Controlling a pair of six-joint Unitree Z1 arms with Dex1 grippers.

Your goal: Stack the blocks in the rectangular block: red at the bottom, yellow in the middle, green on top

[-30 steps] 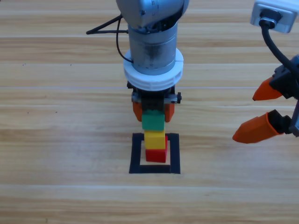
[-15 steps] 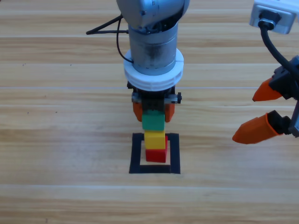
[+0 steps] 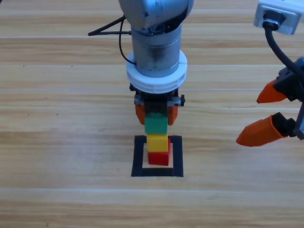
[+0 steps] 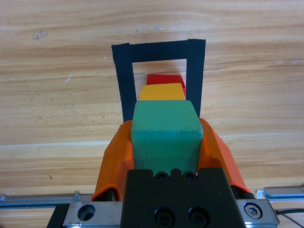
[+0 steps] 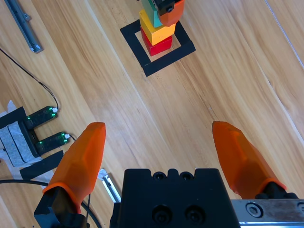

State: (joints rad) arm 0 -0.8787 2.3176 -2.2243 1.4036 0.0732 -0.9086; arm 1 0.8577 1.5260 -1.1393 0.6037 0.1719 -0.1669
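Item: stack of three cubes inside the tape outline (image 3: 157,172) on the counter (image 3: 57,142). Red (image 3: 159,157) stood at the bottom within the outline's hollow, yellow (image 3: 157,141) on top of it, green (image 3: 156,123) uppermost. In the left wrist view the three rose roughly in line, with red showing a little off to one side from under yellow. Left gripper (image 3: 156,114): came straight down over the stack, jaws pinching green on two opposite faces; whether green rested fully on yellow or hung just clear of it could not be told. Right gripper (image 3: 266,111): well apart at the picture's right edge, jaws spread wide, holding nothing, waiting. Stage, as judged: placing of the last cube, with the release and lift-off not yet done. Risks, as judged: if green was not seated flat on yellow when the jaws parted, it could drop a little and tip or land skewed; if one jaw let go before the other, or a jaw clung to a face, green could be dragged sideways and carry yellow with it, since nothing but weight holds the cubes together; a lift-off that was not straight up could brush the stack and topple it out of the outline; the slight offset of red under yellow left less footing on that side.
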